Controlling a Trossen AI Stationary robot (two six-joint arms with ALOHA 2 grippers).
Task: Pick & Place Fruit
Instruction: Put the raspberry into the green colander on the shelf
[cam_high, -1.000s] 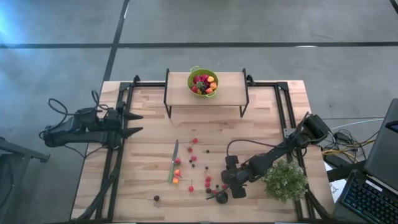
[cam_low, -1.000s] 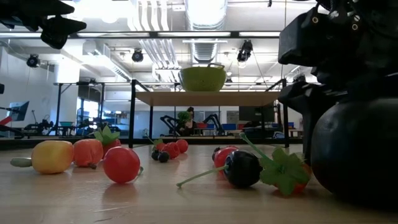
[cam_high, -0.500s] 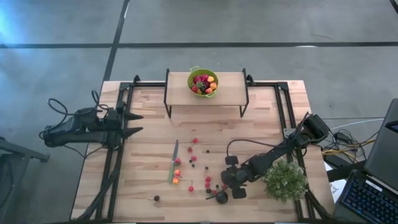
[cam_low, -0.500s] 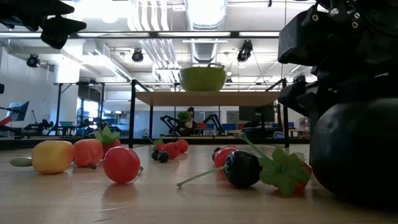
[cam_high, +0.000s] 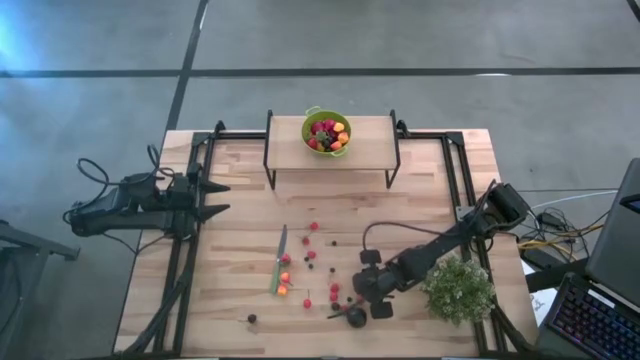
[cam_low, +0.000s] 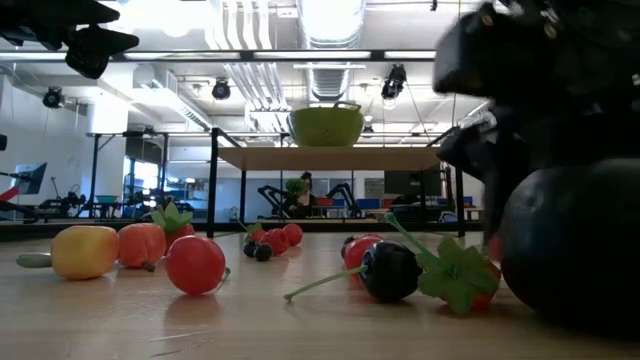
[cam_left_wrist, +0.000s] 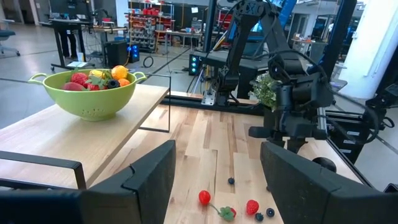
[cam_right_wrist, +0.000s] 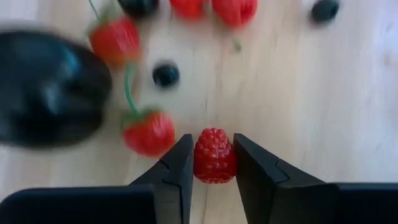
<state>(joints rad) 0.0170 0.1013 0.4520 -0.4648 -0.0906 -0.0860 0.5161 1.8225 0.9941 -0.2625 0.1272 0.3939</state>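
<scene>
Barely any change over the last second: the right gripper (cam_high: 372, 291) has crept a touch toward the table's middle, and the big dark round fruit (cam_high: 356, 318) now sits clear of it near the front edge. Down at the wooden tabletop (cam_high: 240, 220), the right wrist view shows the two dark fingers (cam_right_wrist: 176, 171) pressed against either side of a red raspberry (cam_right_wrist: 214, 155), so the claw is nearly closed with the berry pinched between the pads. Just beside it lies a red strawberry with a green stem (cam_right_wrist: 148, 132), and a small dark blueberry (cam_right_wrist: 165, 74) is a little farther off.

Across the middle of the table, small red and dark berries (cam_high: 311, 254) lie scattered, with an orange piece (cam_high: 283, 290) next to the slim green-handled knife (cam_high: 278, 262). One lone dark berry (cam_high: 252, 320) sits apart near the front-left.

Up on the raised wooden shelf (cam_high: 370, 140) at the back stands the green colander bowl (cam_high: 327, 131), loaded with red, orange and dark fruit.

Over on the left, the left gripper (cam_high: 208, 197) hangs at the table's edge, fingers spread wide and empty. The bushy pale-green plant (cam_high: 460, 290) stands right beside the right arm.
</scene>
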